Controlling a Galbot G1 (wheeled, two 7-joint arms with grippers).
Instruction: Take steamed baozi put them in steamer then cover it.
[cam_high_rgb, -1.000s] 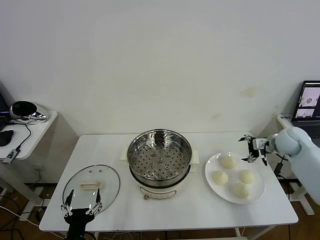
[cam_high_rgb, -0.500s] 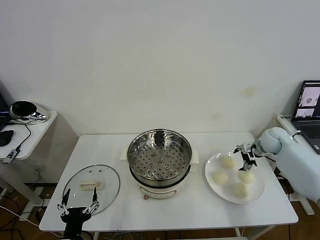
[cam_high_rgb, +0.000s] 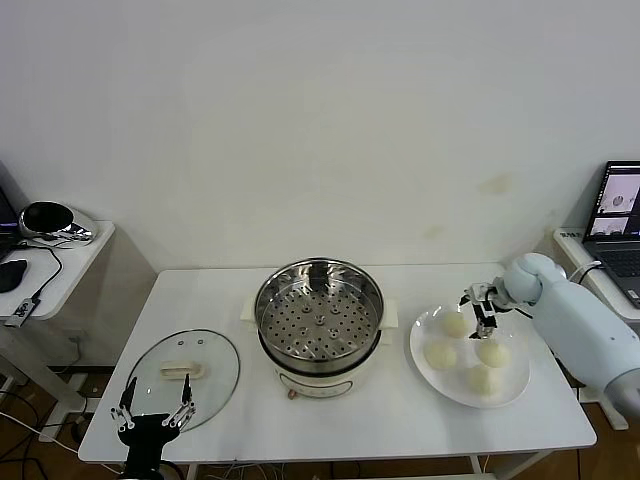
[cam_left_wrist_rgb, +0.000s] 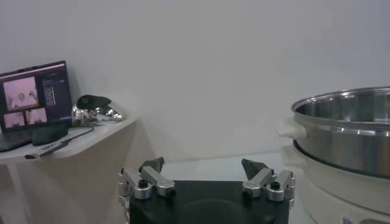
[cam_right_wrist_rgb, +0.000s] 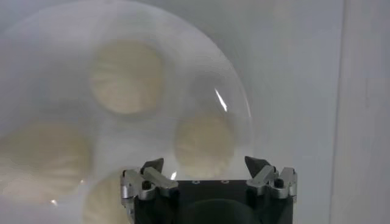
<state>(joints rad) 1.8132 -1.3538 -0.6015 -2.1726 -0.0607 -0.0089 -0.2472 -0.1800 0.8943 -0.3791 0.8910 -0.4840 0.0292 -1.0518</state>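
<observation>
The steamer (cam_high_rgb: 268, 300) is a shiny steel pot with a perforated tray on a white base, mid-table; nothing lies in it. Its side shows in the left wrist view (cam_left_wrist_rgb: 344, 131). Four cream-white baozi lie on a white plate (cam_high_rgb: 414, 350) to its right: one at the far side (cam_high_rgb: 455, 324), others (cam_high_rgb: 440, 355), (cam_high_rgb: 493, 352), (cam_high_rgb: 482, 379). My right gripper (cam_high_rgb: 478, 308) is open and empty, hovering over the plate's far part. In the right wrist view (cam_right_wrist_rgb: 204, 163) a baozi (cam_right_wrist_rgb: 205, 143) lies just ahead of the open fingers. My left gripper (cam_high_rgb: 150, 415) is open at the front left.
A glass lid (cam_high_rgb: 183, 375) lies flat on the table left of the steamer, just beyond my left gripper (cam_left_wrist_rgb: 204, 163). A side table (cam_high_rgb: 60, 265) with cables and a screen (cam_left_wrist_rgb: 33, 100) stands at the left. A laptop (cam_high_rgb: 620, 200) is at the far right.
My right gripper has moved left, from past the plate's far right edge to over the plate beside the far baozi. My left gripper has drifted slightly toward the front left.
</observation>
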